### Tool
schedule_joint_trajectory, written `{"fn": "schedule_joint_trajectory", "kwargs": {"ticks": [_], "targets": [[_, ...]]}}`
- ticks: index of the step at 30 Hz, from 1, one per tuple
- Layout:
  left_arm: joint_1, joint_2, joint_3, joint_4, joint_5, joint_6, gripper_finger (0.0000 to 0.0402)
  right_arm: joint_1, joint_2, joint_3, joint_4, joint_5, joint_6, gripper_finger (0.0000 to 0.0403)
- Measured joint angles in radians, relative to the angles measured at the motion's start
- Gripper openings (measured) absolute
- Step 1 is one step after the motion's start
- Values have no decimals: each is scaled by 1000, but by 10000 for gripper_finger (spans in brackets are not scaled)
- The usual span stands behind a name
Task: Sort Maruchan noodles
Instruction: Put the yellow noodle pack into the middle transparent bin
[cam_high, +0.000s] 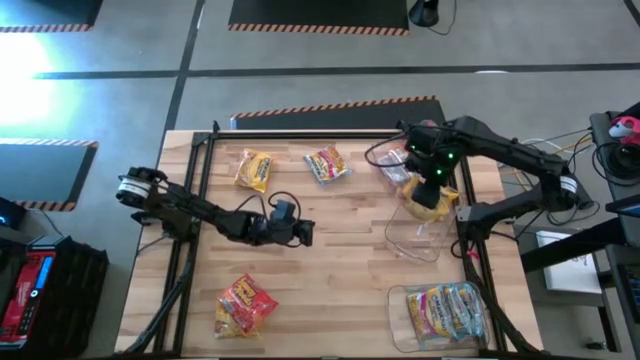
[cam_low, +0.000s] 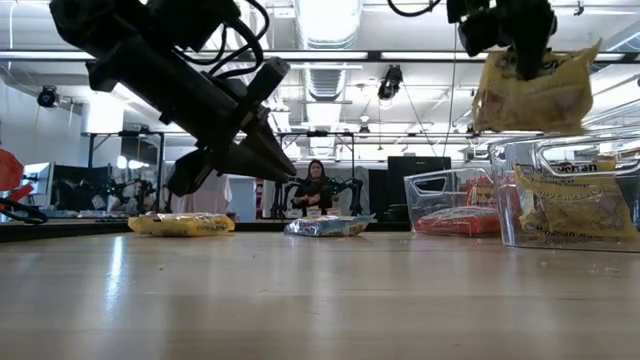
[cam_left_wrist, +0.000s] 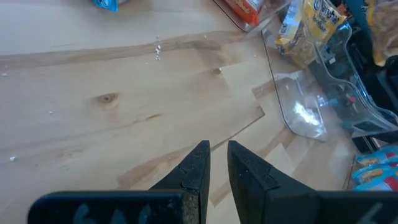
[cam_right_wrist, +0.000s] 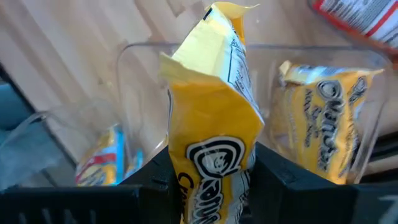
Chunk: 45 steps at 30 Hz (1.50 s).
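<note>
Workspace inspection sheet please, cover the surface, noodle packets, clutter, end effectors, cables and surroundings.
Surface: wooden table, bare in the middle.
Job's things: yellow packet held above the clear tub; loose packets at the far edge and near left; a near-right tub holds blue-yellow ones.
Clutter: nothing seen.
End effectors: right end effector shut on the yellow packet; left end effector shut, empty, over mid-table.
Cables: wires off the right edge.
Surroundings: a person stands in the room behind.

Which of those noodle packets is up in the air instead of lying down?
The yellow packet pinched in the right gripper, hanging over a clear tub; the others lie on the table or in tubs.
</note>
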Motion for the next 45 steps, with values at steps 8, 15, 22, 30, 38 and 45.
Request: {"fn": "schedule_joint_trajectory", "kwargs": {"ticks": [8, 15, 22, 30, 38, 45], "targets": [[16, 0, 0, 39, 1, -49, 39, 0, -3, -106, 3, 59, -76, 115], [16, 0, 25, 48, 20, -74, 39, -1, -3, -231, 19, 126, -149, 117], [16, 0, 71, 54, 21, -34, 39, -1, -3, -383, 148, 126, -199, 118], [16, 0, 84, 48, 21, -45, 39, -1, -3, -496, 289, 126, -213, 119], [16, 0, 84, 54, 20, -45, 55, -1, -4, -500, 290, 133, -252, 119], [16, 0, 84, 57, 20, -46, 75, -1, -4, -498, 291, 301, -283, 126]]}}
